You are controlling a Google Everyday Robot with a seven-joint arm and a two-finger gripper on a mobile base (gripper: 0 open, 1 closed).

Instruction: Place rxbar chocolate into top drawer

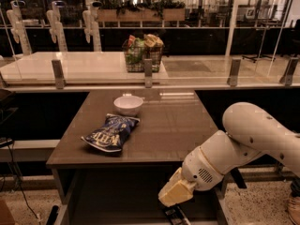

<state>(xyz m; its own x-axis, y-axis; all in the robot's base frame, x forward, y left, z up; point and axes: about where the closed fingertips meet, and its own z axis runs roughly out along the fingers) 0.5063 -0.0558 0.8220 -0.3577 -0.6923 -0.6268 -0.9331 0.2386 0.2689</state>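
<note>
The rxbar chocolate (176,214), a small flat black wrapper with white lettering, lies in the open top drawer (117,196) at the bottom edge of the camera view, near the drawer's front right. My gripper (168,198), with its pale tan end, hangs low in front of the table edge, just above and slightly left of the bar. The white arm reaches in from the right.
On the brown tabletop (164,125) lie a crinkled blue chip bag (111,132) and a white bowl (128,105). A wire basket of snacks (143,54) stands on the counter behind a glass partition. The drawer's left rail (63,205) juts forward.
</note>
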